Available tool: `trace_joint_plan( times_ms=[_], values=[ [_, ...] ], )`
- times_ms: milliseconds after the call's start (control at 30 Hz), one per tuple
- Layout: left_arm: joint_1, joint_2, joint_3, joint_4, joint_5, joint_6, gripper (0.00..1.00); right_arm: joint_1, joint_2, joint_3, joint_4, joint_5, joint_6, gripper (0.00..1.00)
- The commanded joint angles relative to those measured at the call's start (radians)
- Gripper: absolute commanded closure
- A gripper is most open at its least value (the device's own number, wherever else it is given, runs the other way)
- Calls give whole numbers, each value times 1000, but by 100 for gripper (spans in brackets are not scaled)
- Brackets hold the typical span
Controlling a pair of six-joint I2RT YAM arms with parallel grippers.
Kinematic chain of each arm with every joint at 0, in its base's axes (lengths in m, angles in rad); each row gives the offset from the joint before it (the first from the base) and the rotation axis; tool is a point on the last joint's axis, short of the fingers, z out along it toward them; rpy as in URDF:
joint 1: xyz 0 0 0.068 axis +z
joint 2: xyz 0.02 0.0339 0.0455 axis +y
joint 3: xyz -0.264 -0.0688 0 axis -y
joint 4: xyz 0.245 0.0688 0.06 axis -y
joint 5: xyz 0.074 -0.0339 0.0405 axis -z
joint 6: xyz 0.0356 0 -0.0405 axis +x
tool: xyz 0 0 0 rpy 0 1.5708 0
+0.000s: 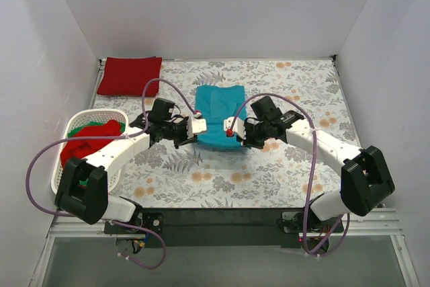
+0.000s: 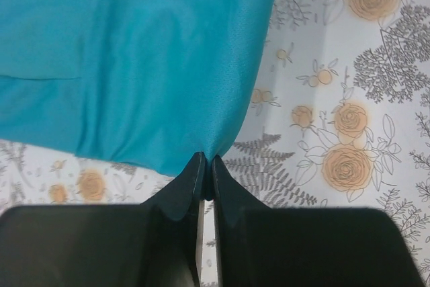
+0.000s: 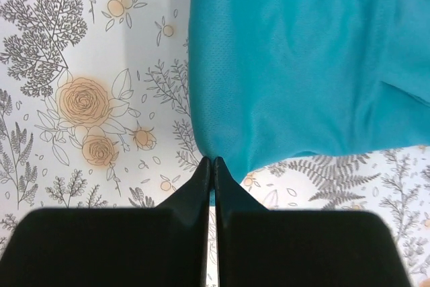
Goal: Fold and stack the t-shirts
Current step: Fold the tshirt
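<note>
Your left tool (image 2: pixel 205 159) and right tool (image 3: pixel 212 161) are each pinched closed on a near corner of the teal shirt (image 1: pixel 216 109). Its near edge is lifted off the tabletop (image 1: pixel 269 166), to the right of the basket (image 1: pixel 91 112). Both grips catch only the very edge, so an uneven lift could slip a corner or skew the fold. The count is two tools, one teal shirt and one basket. The basket holds one red shirt (image 1: pixel 84 147) and one green shirt (image 1: pixel 87 128), and one folded red shirt (image 1: pixel 129 75) lies beyond the basket.

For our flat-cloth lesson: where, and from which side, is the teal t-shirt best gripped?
The teal t-shirt by its two near corners, from the arms' side: when it lies flat, only its edges can be pinched. The left gripper and right gripper pinch there.
</note>
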Motion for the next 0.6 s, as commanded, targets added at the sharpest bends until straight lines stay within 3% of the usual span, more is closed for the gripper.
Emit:
trace_joint_plan(
  times_ms=[0,267,333,400,567],
  values=[
    [43,-7,98,-113,69,-2,100,-27,-38,107,-118,-71,6,99],
    [50,-67,202,-306,202,18,100,-36,-112,145,-259,-177,29,99],
    [40,-97,207,-463,242,142,100,-31,-164,126,-296,-208,58,99],
    [13,-163,196,-527,262,165,100,-2,-204,116,-345,-238,72,99],
    [7,-208,274,-681,295,64,100,19,-274,167,-411,-292,153,99]
  ],
)
